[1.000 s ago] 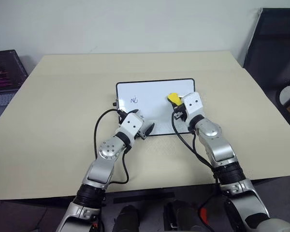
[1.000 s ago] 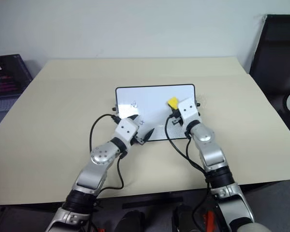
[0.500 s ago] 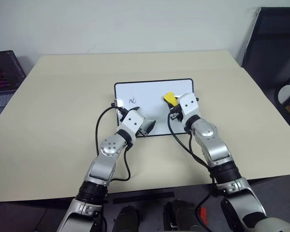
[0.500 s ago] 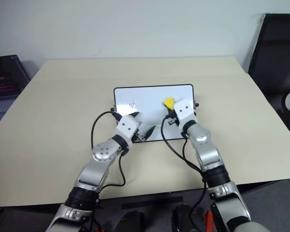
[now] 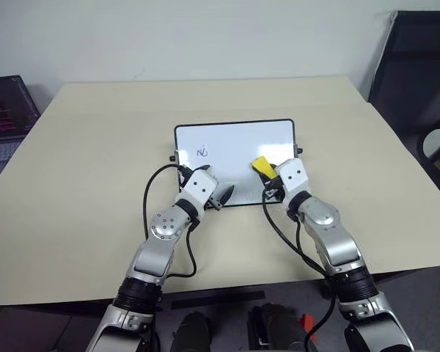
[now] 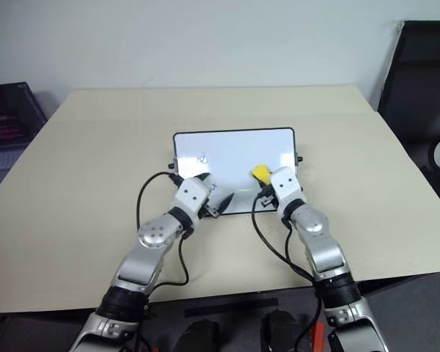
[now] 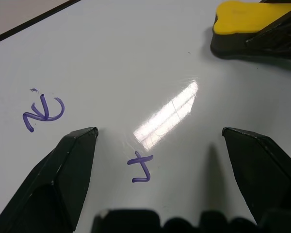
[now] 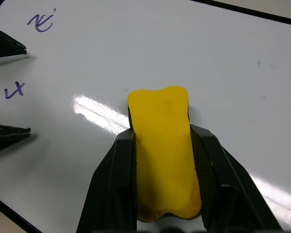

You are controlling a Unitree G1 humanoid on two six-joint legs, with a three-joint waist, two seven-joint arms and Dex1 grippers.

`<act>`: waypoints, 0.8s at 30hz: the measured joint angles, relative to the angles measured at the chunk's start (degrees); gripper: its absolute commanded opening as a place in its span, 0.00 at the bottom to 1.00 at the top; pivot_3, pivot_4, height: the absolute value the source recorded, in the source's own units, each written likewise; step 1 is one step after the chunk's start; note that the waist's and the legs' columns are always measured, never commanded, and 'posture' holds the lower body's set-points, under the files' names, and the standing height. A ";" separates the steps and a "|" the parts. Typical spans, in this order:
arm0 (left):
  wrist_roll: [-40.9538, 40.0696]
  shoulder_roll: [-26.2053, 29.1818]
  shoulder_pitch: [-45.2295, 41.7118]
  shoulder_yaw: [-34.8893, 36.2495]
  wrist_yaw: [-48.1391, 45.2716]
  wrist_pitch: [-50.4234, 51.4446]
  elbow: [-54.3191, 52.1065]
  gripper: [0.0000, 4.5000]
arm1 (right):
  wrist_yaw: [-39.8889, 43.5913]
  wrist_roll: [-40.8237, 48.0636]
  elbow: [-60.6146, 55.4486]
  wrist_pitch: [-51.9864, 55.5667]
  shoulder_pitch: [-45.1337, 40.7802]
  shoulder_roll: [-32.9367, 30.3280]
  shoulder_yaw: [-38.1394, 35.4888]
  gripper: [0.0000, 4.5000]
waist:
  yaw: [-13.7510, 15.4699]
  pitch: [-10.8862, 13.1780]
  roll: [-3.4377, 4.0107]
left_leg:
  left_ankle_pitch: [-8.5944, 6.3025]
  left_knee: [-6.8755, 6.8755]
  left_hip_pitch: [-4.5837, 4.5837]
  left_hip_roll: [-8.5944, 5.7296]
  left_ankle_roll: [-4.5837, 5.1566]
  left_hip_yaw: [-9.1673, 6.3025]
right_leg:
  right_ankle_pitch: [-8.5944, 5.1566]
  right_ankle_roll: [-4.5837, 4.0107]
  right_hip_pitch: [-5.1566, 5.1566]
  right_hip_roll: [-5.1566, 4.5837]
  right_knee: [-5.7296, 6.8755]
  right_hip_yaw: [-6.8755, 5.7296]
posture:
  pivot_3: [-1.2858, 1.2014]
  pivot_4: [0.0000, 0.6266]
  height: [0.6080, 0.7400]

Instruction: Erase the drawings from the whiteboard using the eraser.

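Head views: the whiteboard (image 5: 235, 147) lies at the table's (image 5: 73, 191) centre. The right gripper (image 5: 268, 172) clamps the eraser (image 5: 262, 166) on the board near its front right corner.

Left wrist view: the left gripper (image 7: 160, 141) stands wide open over the board's front left area, straddling one of the drawings (image 7: 140, 167); another (image 7: 42, 110) lies beside it.

Right wrist view: both fingers (image 8: 117, 174) grip the eraser's sides.

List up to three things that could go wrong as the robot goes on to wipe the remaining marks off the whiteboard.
1. The left gripper, open, straddles one scribble; the eraser in the right gripper might hit its fingers.
2. The second scribble lies farther across the whiteboard, so a short stroke could miss it.
3. A hard wipe may shift the board.
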 measured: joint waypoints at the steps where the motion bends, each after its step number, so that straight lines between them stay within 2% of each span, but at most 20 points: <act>1: -0.01 -0.01 0.31 0.14 0.07 0.10 -0.47 1.00 | 0.35 0.06 -0.87 -0.80 0.47 -0.39 -0.23 0.26 | -0.02 0.00 0.00 | 0.00 -0.02 -0.01 0.00 0.00 0.00 | 0.00 0.00 0.00 0.00 -0.04 0.00 | 0.52 0.24 1.00; 9: 0.28 -0.28 4.26 0.48 2.25 2.85 -5.28 1.00 | 2.93 0.69 -5.02 -3.14 5.80 -4.01 -1.99 0.26 | -0.10 0.01 0.00 | -0.01 -0.02 0.05 0.01 -0.01 -0.01 | -0.01 0.01 0.01 0.00 0.01 0.00 | 0.52 0.24 1.00; 17: 2.42 -2.48 12.43 3.62 9.71 8.07 -13.90 1.00 | 2.68 0.48 -4.80 -3.51 5.16 -3.28 -1.85 0.26 | -0.04 0.01 0.00 | -0.01 -0.04 0.05 0.03 -0.01 -0.02 | -0.02 -0.01 0.02 0.00 -0.01 -0.01 | 0.52 0.24 1.00; 24: 1.84 -4.11 16.07 4.92 11.03 10.55 -16.69 1.00 | 2.95 0.03 -3.64 -4.16 3.72 -2.43 -1.10 0.26 | 0.07 0.01 0.00 | -0.01 -0.02 0.06 0.01 -0.01 -0.05 | -0.02 -0.01 0.03 -0.01 0.00 -0.05 | 0.52 0.24 1.00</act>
